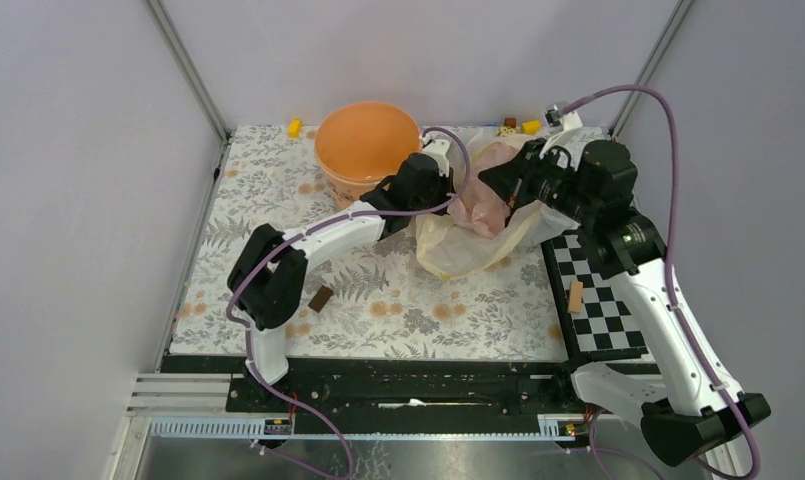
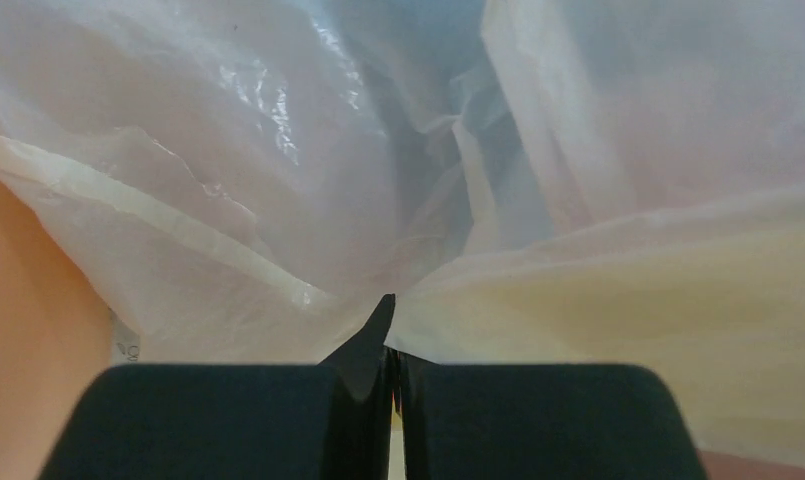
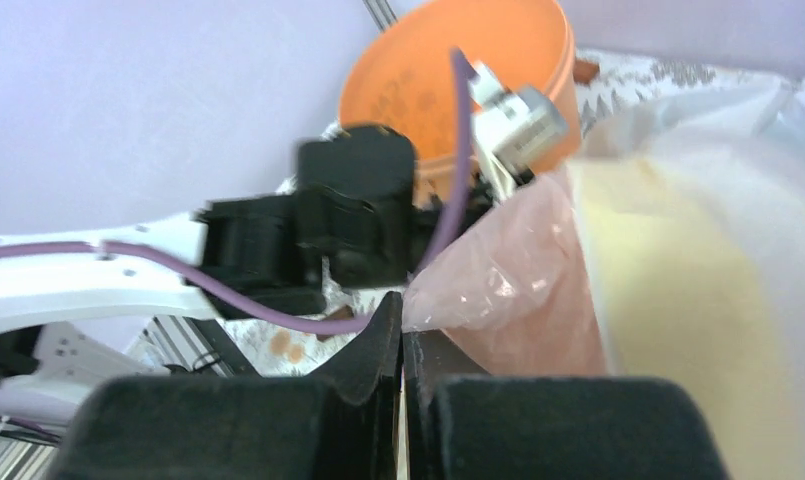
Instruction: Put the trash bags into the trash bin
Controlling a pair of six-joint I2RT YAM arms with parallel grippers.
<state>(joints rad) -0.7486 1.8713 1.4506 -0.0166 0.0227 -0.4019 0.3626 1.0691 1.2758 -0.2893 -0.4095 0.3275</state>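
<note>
The pale-pink trash bag [image 1: 475, 207] lies crumpled right of the peach-orange trash bin [image 1: 366, 150], on top of a cream-yellow bag [image 1: 463, 252]. My right gripper [image 1: 515, 190] is shut on an edge of the pink bag [image 3: 518, 290], with the jaws [image 3: 402, 315] pressed together on the film. My left gripper [image 1: 430, 178] sits between bin and bags. It is shut [image 2: 391, 318] on gathered film where pale-pink film [image 2: 228, 200] meets cream-yellow film [image 2: 628, 320]. The bin's wall shows at the left edge [image 2: 18, 340], and its open mouth shows behind the left arm [image 3: 448, 60].
A clear whitish bag [image 1: 500, 152] lies behind the pink one. A checkerboard [image 1: 603, 310] with a wooden block [image 1: 575, 296] lies at right. A brown block [image 1: 320, 298] sits on the floral mat. Small yellow pieces [image 1: 294, 127] [image 1: 530, 126] lie along the back edge by the frame posts.
</note>
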